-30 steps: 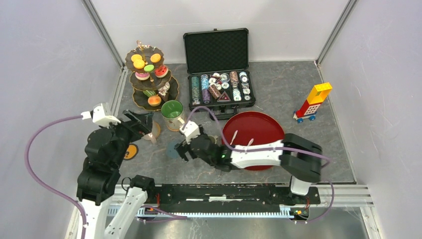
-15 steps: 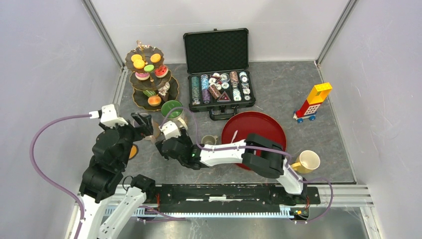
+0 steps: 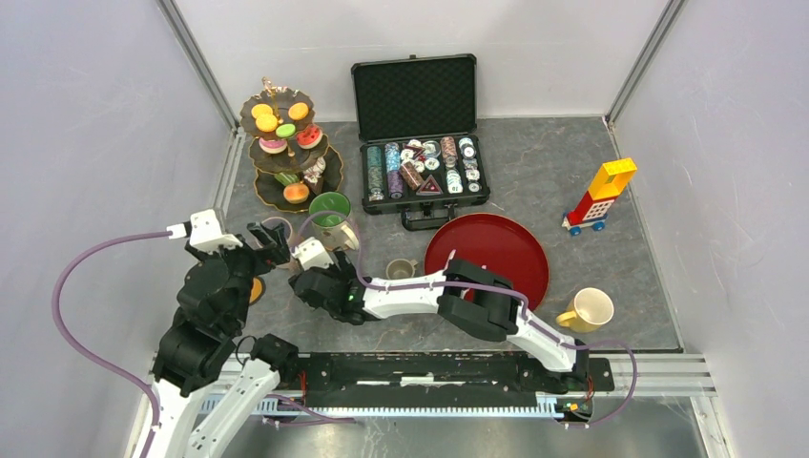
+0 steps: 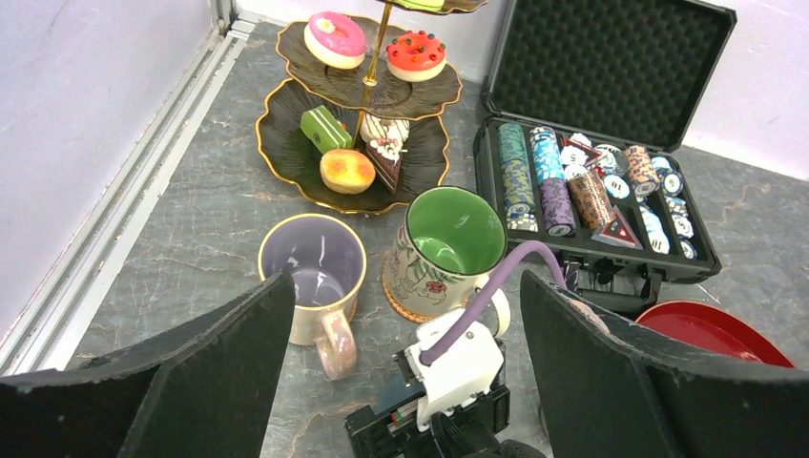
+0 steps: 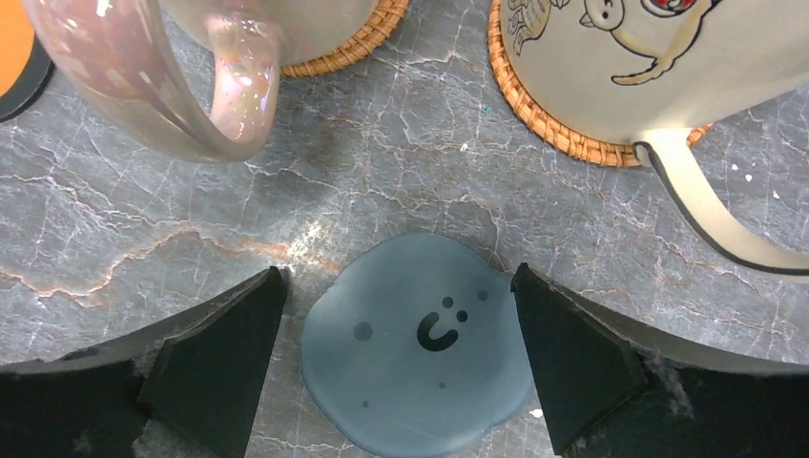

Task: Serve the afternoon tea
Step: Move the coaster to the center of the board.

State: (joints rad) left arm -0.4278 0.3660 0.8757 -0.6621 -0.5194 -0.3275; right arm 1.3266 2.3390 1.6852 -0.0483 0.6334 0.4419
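**A:** General view, largest first: where does the tea set stand on the counter [image 3: 591, 172]?

**B:** Rear left corner: the three-tier stand [image 4: 286, 143], with sweets [image 4: 348, 170] on its tiers. In front of it are the green mug [image 4: 448, 239] and the lilac mug [image 4: 313, 267], side by side, each on a woven mat [image 5: 549, 124]. A yellow mug [image 3: 590, 310] sits well apart at the near right, beyond the red tray [image 3: 506, 243].

**A:** And the two arms?

**B:** The right gripper [image 5: 399, 286] reaches across to the left, just in front of the two mugs. Its fingers [image 5: 224, 353] are spread wide and hold nothing. The left gripper [image 4: 405, 286] hangs above and behind it, fingers [image 4: 210, 372] likewise apart and empty, looking down on both mugs.

**A:** Detail: what lies between the right fingers?

**B:** A blue-grey coaster [image 5: 420, 348] with a smiley face, flat on the counter, one finger on each side. I judge it to be the thing about to be picked up.

**A:** How is that done well?

**B:** The coaster is thin, so the tips should come right down to the counter and close squarely across its width. A high pinch would probably slide over it. The lilac mug's handle is near, so a straight descent with no drift toward the mugs looks safest.
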